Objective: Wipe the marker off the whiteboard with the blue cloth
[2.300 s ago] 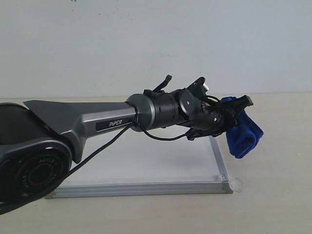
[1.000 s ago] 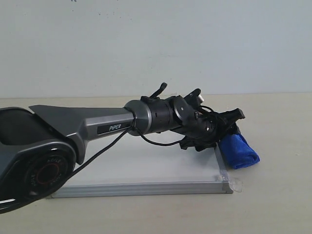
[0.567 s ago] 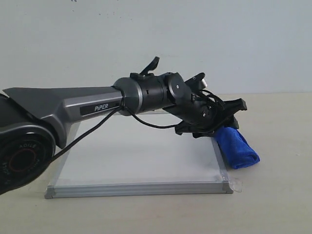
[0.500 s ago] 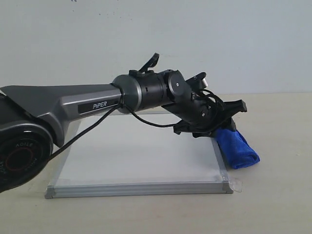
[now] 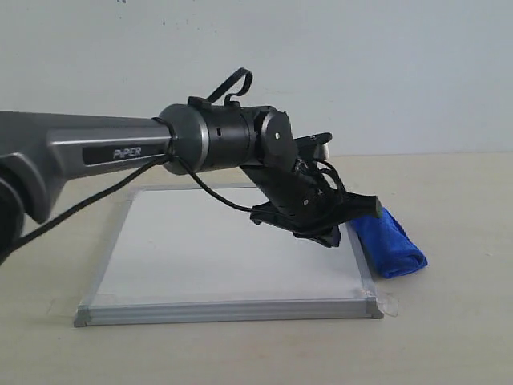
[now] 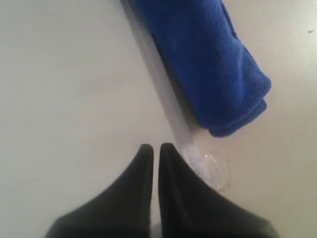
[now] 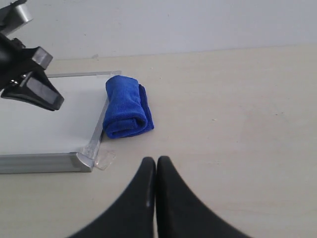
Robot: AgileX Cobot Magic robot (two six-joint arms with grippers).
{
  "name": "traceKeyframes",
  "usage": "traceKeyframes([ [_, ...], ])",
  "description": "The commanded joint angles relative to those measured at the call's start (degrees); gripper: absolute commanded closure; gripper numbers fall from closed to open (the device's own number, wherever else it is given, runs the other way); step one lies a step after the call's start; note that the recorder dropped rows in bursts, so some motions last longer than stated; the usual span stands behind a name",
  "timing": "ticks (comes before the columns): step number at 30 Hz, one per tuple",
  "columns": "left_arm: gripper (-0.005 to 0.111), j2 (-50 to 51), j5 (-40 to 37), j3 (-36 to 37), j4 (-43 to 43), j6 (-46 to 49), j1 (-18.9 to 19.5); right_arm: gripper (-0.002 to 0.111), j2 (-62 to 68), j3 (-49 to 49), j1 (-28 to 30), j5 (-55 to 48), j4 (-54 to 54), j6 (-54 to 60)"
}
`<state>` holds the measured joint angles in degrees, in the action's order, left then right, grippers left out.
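Observation:
The blue cloth (image 5: 394, 243) lies rolled on the table, against the right edge of the whiteboard (image 5: 216, 249). No red marker line shows on the visible part of the board. My left gripper (image 5: 357, 213) hovers over the board's right side, just left of the cloth, shut and empty. In the left wrist view the gripper (image 6: 154, 147) points at the board (image 6: 64, 89) near its corner, with the cloth (image 6: 208, 64) beyond the frame. My right gripper (image 7: 156, 159) is shut and empty above bare table, short of the cloth (image 7: 126, 106) and the board (image 7: 44, 124).
A scrap of clear tape (image 5: 389, 303) sticks out at the board's near right corner (image 7: 104, 159). Beige table surface (image 7: 237, 109) spreads to the right of the cloth. A pale wall stands behind the table.
The left gripper lowered the cloth to the table by the board's right edge and let go. It then rose and drew back left over the board with its jaws shut.

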<state>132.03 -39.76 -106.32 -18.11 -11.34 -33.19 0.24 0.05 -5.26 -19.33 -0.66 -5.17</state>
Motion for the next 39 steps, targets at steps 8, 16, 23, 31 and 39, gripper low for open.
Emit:
traceKeyframes([
  [8, 0.103, -21.8, 20.8, 32.4, -1.0, 4.7, -0.2, 0.108, -0.2, 0.0, 0.1, 0.4, -0.1, 0.0],
  [16, 0.103, -36.7, 37.2, 55.9, -7.7, 4.5, -0.2, 0.108, -0.2, 0.0, 0.1, 0.4, -0.1, 0.0],
  [23, 0.103, -42.6, 23.5, 62.2, -8.5, -3.3, -0.2, 0.108, -0.2, 0.0, 0.1, 0.4, -0.1, 0.0],
  [31, 0.103, -43.1, 10.7, 62.2, -5.8, -2.3, -0.1, 0.108, -0.2, 0.0, 0.1, 0.4, -0.1, 0.0],
  [39, 0.103, -47.6, 9.3, 60.5, 4.8, 6.8, 3.5, 0.108, -0.2, 0.0, 0.1, 0.4, -0.1, 0.0],
])
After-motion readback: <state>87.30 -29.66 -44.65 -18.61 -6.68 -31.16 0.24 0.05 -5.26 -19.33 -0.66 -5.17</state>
